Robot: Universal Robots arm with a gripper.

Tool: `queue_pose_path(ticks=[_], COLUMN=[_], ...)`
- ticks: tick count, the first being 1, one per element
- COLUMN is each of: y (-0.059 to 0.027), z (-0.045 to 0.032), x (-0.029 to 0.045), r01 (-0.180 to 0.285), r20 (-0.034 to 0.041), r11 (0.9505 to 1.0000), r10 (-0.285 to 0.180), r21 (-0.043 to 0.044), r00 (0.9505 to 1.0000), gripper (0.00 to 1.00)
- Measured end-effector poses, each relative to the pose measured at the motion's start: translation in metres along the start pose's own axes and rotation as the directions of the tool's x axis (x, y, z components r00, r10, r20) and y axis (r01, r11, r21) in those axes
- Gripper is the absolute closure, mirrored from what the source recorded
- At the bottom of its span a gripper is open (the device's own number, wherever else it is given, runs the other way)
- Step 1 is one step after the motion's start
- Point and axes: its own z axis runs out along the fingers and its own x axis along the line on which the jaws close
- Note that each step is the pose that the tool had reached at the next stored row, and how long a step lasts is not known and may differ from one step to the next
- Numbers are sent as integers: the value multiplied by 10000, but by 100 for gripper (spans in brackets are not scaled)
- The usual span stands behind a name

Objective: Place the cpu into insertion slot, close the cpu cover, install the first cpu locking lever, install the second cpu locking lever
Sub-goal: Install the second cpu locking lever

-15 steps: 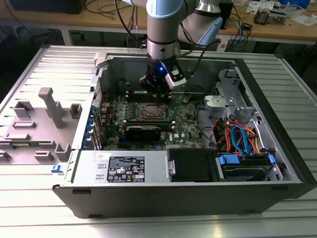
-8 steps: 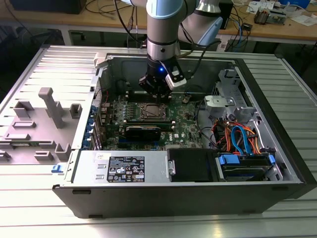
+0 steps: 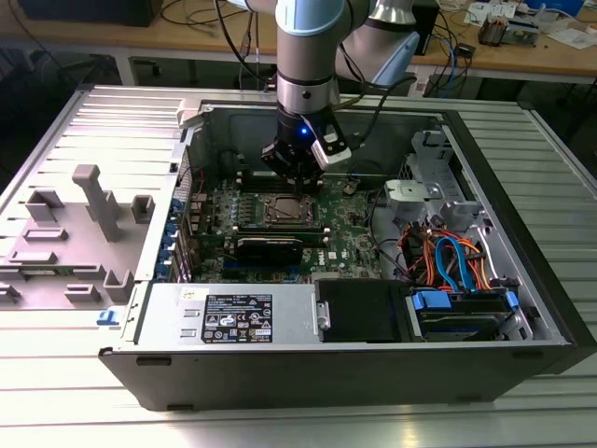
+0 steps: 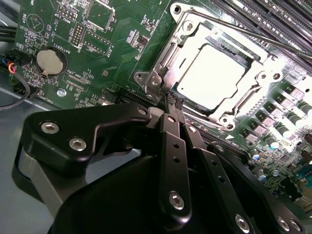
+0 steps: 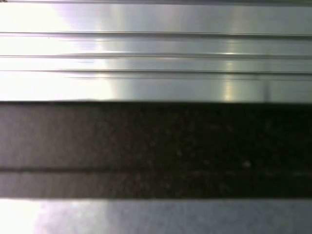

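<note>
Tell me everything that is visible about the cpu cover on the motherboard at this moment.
The cpu cover is a thin frame of silvery metal with a square cut-out middle. It lies closed and flat over the insertion slot, and the bright metal top of the cpu shows through the opening. Screws sit at its corners, and a thin lever rod runs along one side. The end effector has its tips closed together at the hinged corner tab of the frame. In the exterior view the cover sits directly under the arm.

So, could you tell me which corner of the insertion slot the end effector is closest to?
The insertion slot corner nearest the coin battery: the end effector sits by the metal hinge piece there; the other three corners lie farther off.
</note>
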Motion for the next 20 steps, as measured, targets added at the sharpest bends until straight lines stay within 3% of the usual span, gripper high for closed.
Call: queue_pose_path(ticks=[5,10,16,20], y=[-1,1,-12,-90], z=[-12,-113,-113,-113], x=[0,-3,-2,-2], r01=[0,0,0,0], r20=[-1,1,0,0], r11=[10000,10000,10000,10000], r10=[0,0,0,0], r21=[2,-1,0,0], r00=[10000,10000,10000,10000], gripper=[89,89,89,89])
